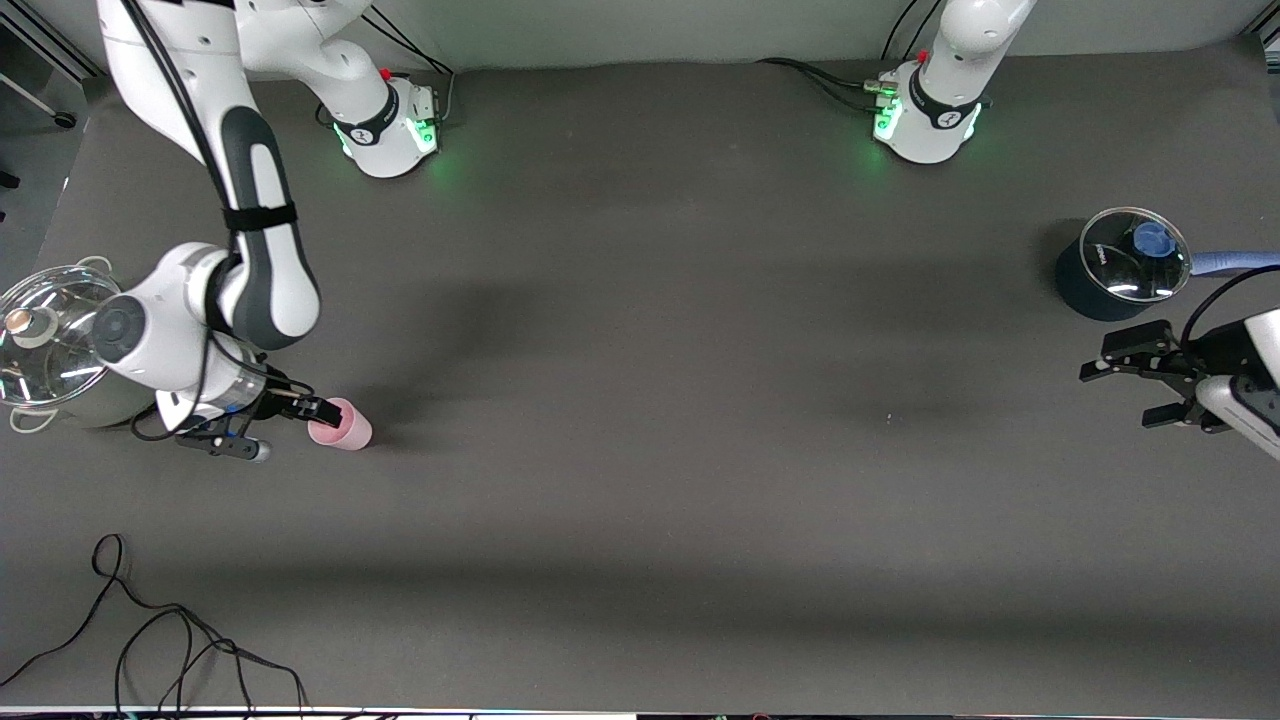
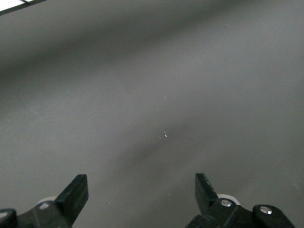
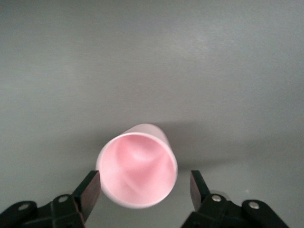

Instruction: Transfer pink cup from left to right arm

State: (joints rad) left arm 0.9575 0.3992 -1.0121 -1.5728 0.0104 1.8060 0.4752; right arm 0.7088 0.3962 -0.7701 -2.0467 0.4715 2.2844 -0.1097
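Left claw (image 2: pixel 141 191) — fingers (image 2: pixel 76 190) spread apart over bare grey table (image 2: pixel 156 85).

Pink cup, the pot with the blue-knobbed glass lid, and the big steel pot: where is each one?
pink cup (image 1: pixel 342 425), front view, on its side wall.
pot with the blue-knobbed glass lid (image 1: pixel 1136 262), front view, on the glass lid.
steel pot (image 1: pixel 45 345), front view, on its glass lid.

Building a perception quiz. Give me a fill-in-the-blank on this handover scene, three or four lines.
1. The pink cup sits by the ___ gripper.
2. That gripper's fingers are ___ around the cup.
3. The left gripper holds ___.
4. The blue-knobbed lid covers the ___ pot.

Missing words: right; open; nothing; dark
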